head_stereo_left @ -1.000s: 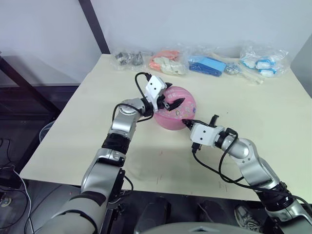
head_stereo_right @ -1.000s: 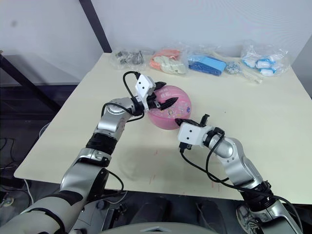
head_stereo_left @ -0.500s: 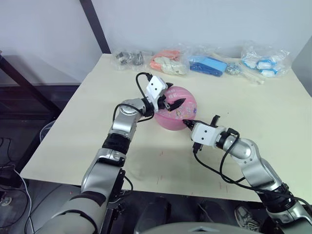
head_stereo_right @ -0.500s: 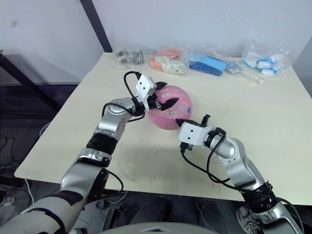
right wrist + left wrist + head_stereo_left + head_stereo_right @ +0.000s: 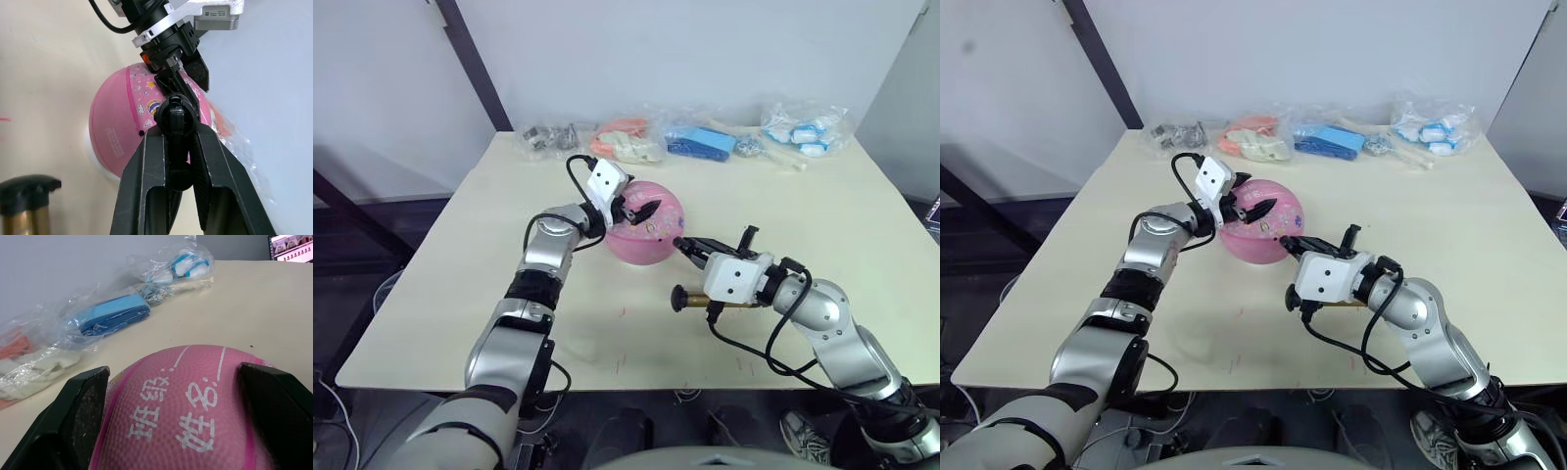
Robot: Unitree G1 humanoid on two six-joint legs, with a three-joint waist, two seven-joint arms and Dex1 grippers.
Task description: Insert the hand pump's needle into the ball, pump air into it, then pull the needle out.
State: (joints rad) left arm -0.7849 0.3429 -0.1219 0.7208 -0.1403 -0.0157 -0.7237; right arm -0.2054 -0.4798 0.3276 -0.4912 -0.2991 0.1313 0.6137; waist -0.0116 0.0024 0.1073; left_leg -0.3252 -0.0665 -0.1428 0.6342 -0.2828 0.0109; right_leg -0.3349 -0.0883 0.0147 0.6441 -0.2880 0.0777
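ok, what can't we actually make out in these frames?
- Needle: too small to make out; in the right wrist view the right gripper's fingers cover the black hose end they clamp.
- Hand pump: mostly behind the right gripper in the eye views, cut off by the edge in the right wrist view.
- Ball: far side hidden.
- Bags' contents: too small.

lab-like test room, plain pale table (image 5: 862, 235), bare white wall (image 5: 705, 49), bagged items (image 5: 705, 142) lined along it

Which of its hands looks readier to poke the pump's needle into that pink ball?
Probably the right hand: it grips the black end of the pump's hose, aimed at the ball near its black valve dot. The left hand spans the ball's top, steadying it.
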